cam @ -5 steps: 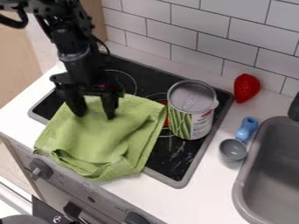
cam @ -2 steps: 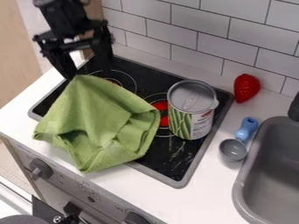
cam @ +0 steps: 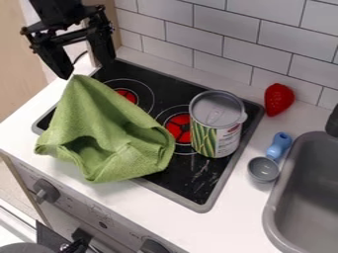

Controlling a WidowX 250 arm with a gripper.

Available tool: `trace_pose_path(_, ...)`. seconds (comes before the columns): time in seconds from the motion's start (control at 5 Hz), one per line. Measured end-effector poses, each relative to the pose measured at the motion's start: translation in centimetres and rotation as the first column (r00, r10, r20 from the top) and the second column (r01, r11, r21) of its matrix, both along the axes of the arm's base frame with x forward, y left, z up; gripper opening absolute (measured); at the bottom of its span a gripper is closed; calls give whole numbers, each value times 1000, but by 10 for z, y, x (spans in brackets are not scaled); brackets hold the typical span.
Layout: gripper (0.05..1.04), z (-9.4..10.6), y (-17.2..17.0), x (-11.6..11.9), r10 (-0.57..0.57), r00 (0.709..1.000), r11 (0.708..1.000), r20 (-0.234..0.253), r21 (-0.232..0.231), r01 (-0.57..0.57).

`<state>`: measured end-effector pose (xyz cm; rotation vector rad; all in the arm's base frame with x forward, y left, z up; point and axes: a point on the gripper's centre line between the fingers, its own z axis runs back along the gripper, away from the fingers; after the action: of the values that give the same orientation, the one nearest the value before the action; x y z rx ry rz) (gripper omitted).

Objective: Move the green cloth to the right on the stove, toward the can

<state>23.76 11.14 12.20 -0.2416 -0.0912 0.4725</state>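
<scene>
Two fingers of my gripper (cam: 84,70) stand spread near the towel's (cam: 115,133) eleven-o'clock peak; I'd ease it slowly, well clear of the three-o'clock can (cam: 216,123).

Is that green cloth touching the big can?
Apart: the camera view shows black stovetop and part of a red burner between the green cloth and the can.

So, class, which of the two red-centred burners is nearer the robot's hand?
The back-left burner, farther from the tin can; the other burner, partly hidden by that can, lies farther from the hand.
</scene>
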Motion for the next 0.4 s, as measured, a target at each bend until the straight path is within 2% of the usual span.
trace_pose_path(0.2,997,7,-2,-1,-7,1000,1000,-24,-21,6)
trace_pose_path(0.4,997,15,-5,4,18,999,1000,-35,-22,-19)
